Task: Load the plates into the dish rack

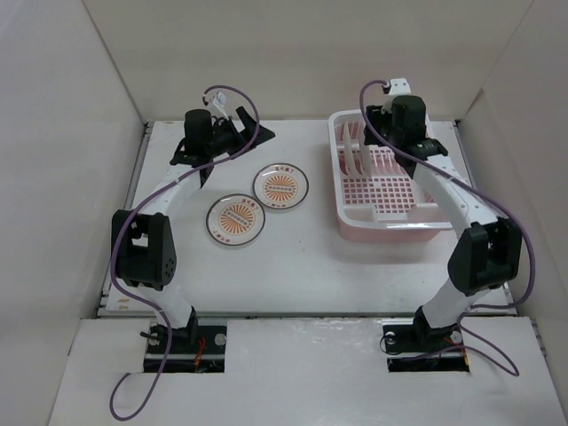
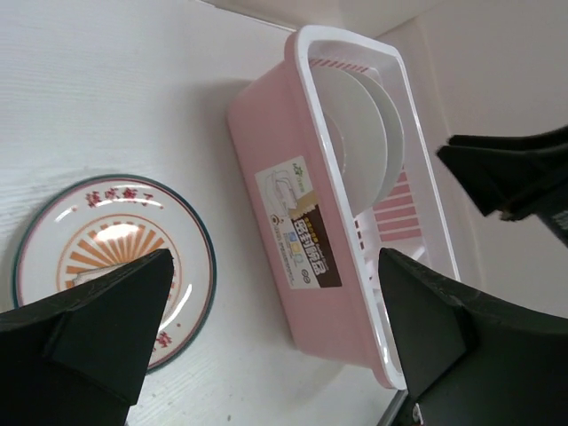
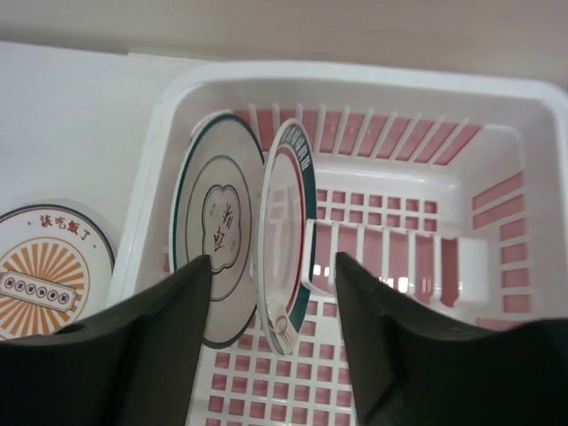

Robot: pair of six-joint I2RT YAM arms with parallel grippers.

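The two plates already loaded stood on edge at the far left end of the dish rack (image 3: 497, 98): the ringed plate (image 3: 213, 240) nearest the end wall and the green-and-red-rimmed plate (image 3: 286, 231) just beside it, leaning slightly. The gap between them was thin, and whether their lower edges touched could not be told. The other two, both sunburst plates (image 1: 280, 185) (image 1: 236, 219), lay flat on the table (image 1: 311, 266) to the left of the rack, near each other but apart.

The right gripper (image 3: 271, 264) hung over the rimmed plate with its jaws parted to either side of it, clear air showing on both faces, so it was pinching nothing. The left gripper (image 2: 273, 257) was spread wide and empty above the far left of the table, looking across one sunburst plate toward the rack's side wall.

The nearest risk lay in the right arm's way out. A finger that drifted sideways while lifting could have caught the rimmed plate's upper edge and tipped it onto its neighbour or out of its slot. The flat plates posed another: with little edge to grip, open fingers could have slid one across the table instead of raising it.
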